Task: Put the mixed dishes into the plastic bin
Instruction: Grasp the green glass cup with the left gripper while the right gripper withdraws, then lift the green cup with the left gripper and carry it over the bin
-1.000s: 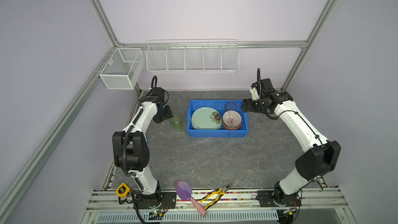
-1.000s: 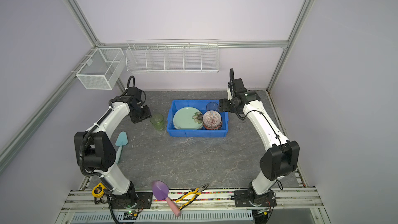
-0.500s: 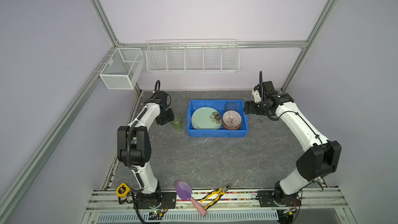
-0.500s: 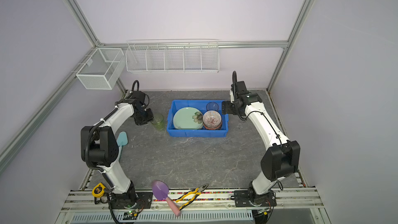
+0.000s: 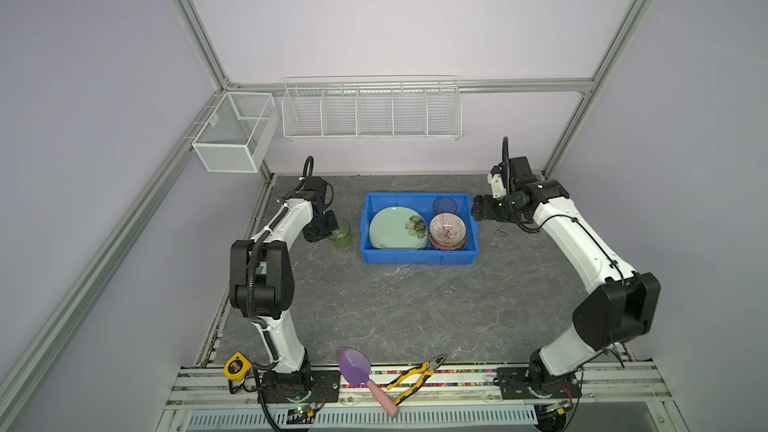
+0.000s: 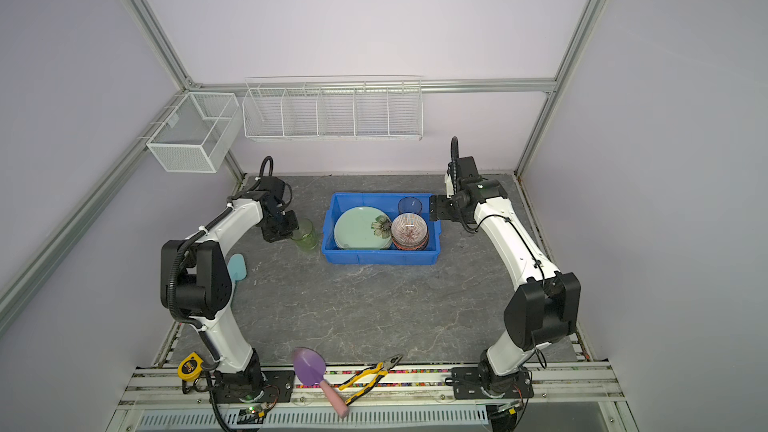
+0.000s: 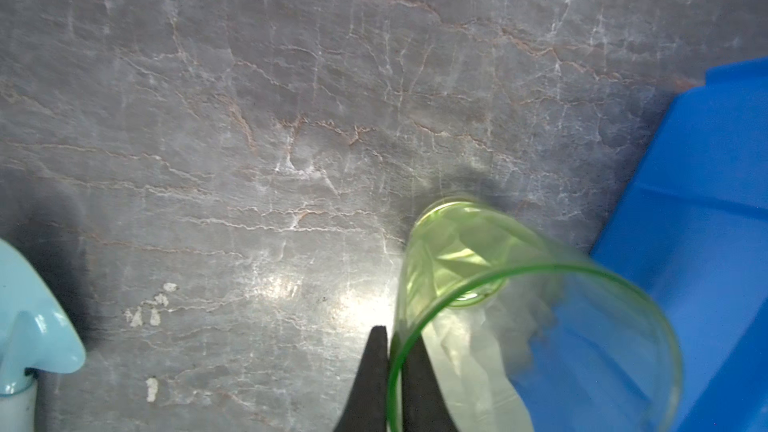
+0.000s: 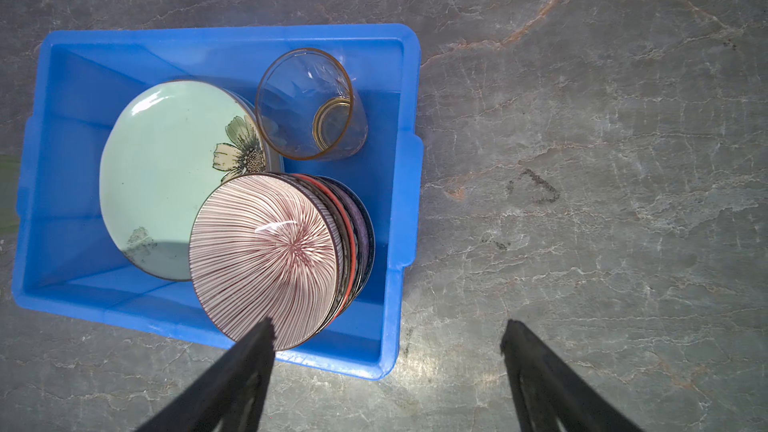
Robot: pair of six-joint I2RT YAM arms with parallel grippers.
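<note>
You had the plate (image 5: 395, 228), stacked bowls (image 5: 446, 231) and amber tumbler (image 5: 444, 204) in the plastic bin (image 5: 419, 257). Only the green tumbler (image 7: 519, 305) stood outside, just beside it, its rim pinched by your left claw (image 7: 392, 338). Your right claw (image 8: 388, 324) hung open.

Bright, soft light from above; top views sharp, wrist views softer.
Glare patches shine on the table (image 7: 291, 288). The near rim of the green tumbler (image 7: 519, 305) is blurred, and a shadow crosses the plate (image 8: 166, 160).
</note>
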